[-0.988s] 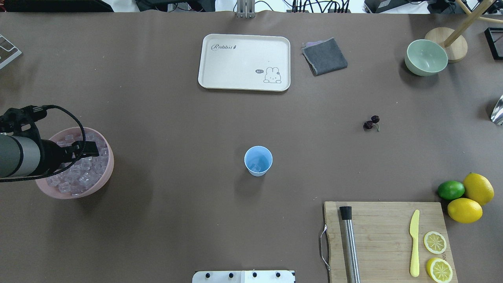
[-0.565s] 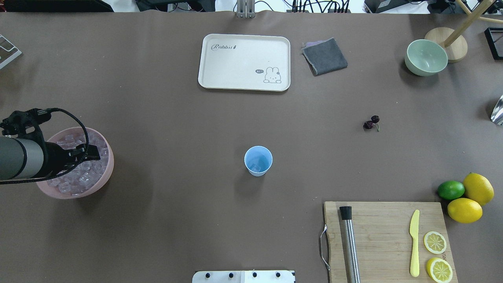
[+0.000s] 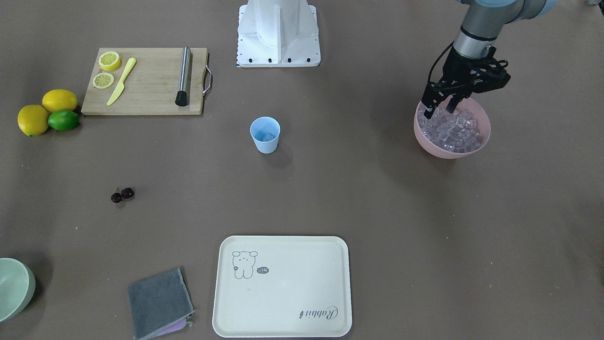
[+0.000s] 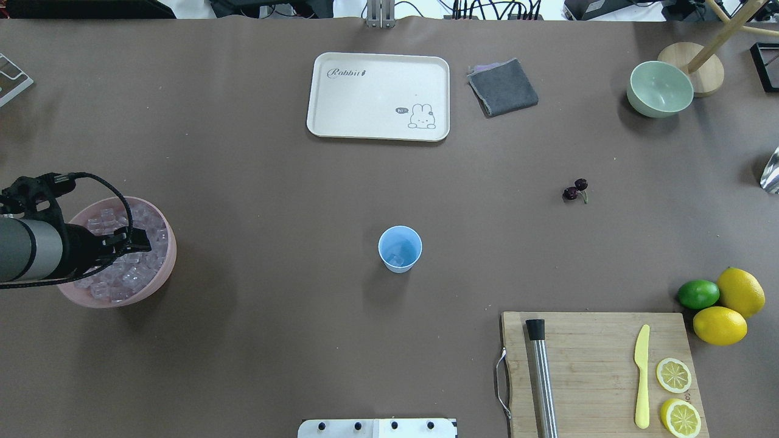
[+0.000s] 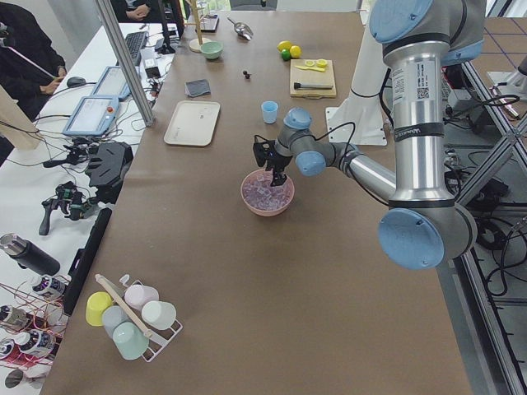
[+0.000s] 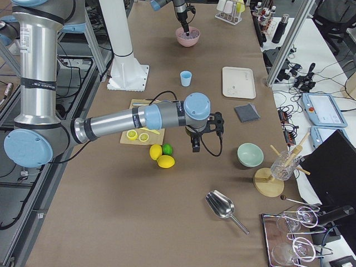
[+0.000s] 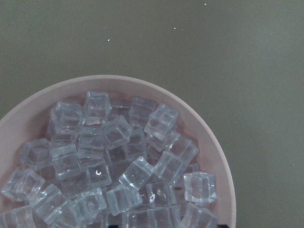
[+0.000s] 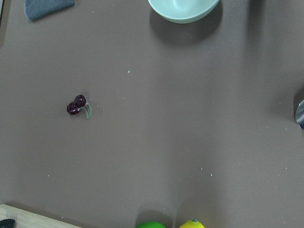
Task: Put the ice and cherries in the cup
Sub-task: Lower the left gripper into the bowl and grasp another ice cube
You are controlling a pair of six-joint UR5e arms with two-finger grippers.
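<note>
Ice (image 3: 455,130) fills the pink bowl (image 3: 448,152), where the left hand (image 3: 439,111) dips with fingers spread. The upright cup (image 3: 264,134) holds a cube. The cherries (image 4: 575,189) lie paired on the table (image 4: 274,182).

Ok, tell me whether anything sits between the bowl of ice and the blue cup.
Nothing visible does. Only bare table lies between the pink bowl and the cup. The cherries, tray and cutting board all lie off that line. The left end effector hangs open over the ice.
</note>
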